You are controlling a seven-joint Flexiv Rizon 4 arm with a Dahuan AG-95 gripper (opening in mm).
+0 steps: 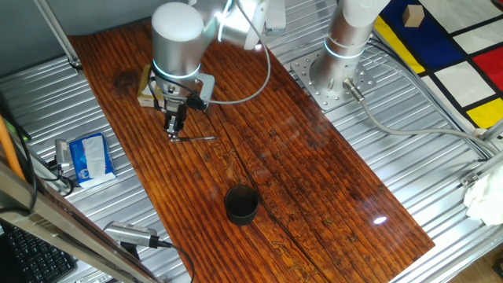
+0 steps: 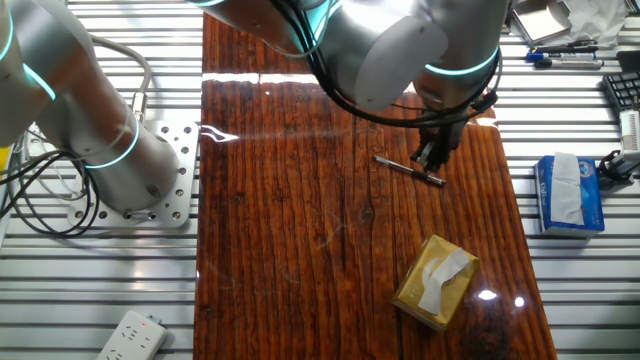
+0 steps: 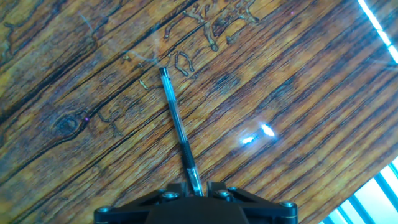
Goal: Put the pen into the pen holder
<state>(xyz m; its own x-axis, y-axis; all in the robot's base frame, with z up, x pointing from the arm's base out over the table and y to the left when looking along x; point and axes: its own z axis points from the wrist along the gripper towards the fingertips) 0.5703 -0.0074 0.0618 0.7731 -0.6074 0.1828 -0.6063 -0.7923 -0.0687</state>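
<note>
While the gripper (image 1: 174,132) sits low over the wooden table (image 1: 314,173), the pen (image 1: 196,139) lies flat on the boards, one end right at the fingertips and the shaft running straight out from them. Hand view: the pen (image 3: 178,127) runs away from the hand, its near end disappearing between the two black finger bases at the bottom edge. Fingers look drawn in close on either side of that end, but whether they actually pinch it or only bracket it — cannot tell; the contact itself is below the frame.

The other fixed view agrees: gripper (image 2: 432,160) down at the far tip of the pen (image 2: 410,170), pen apparently level on the wood, not lifted.

Pen holder (image 1: 241,203) stands upright and well apart from the tool, out across open table beyond the pen's free end, nothing visible inside from this angle.

Yellowish box (image 2: 436,282) sits close behind the gripper, not in the way.

Judgement: early stage. Approach made, grasp at best just closing. Left to do: secure the pen, lift, carry to the cup, tip upright, drop in.
</note>
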